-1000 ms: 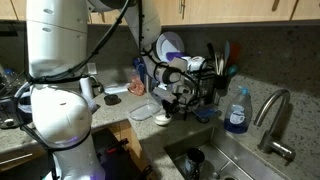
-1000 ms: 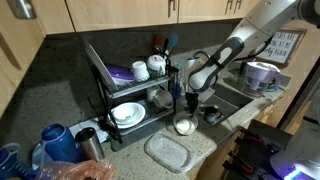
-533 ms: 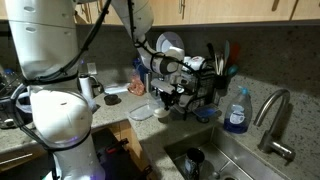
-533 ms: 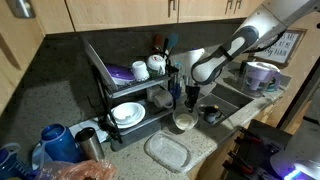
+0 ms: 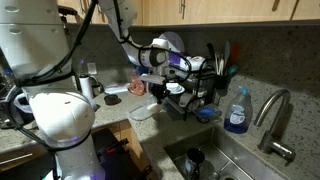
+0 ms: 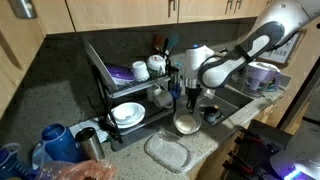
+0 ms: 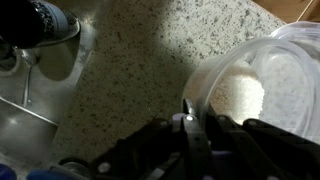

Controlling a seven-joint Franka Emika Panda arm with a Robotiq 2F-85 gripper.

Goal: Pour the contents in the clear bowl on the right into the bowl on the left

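Wrist view: the gripper is seen clenched on the near rim of the clear bowl, one finger inside the wall and one outside, so that the bowl is carried by its edge. The contents, a small pale whitish heap, lie in the bottom of it, and the bowl seems to be kept level, presumably so that nothing is spilled before the pour. Beyond it, the speckled counter is shown, and at the right edge the other bowl, a wider clear vessel, is partly covered by the held one. In both exterior views the held bowl is seen under the wrist, apparently clear of the worktop, just beside the receiving bowl; a short carry and a tilt are judged to be what remains. Farther back, the dish rack is loaded with plates and cups, close enough to be knocked.
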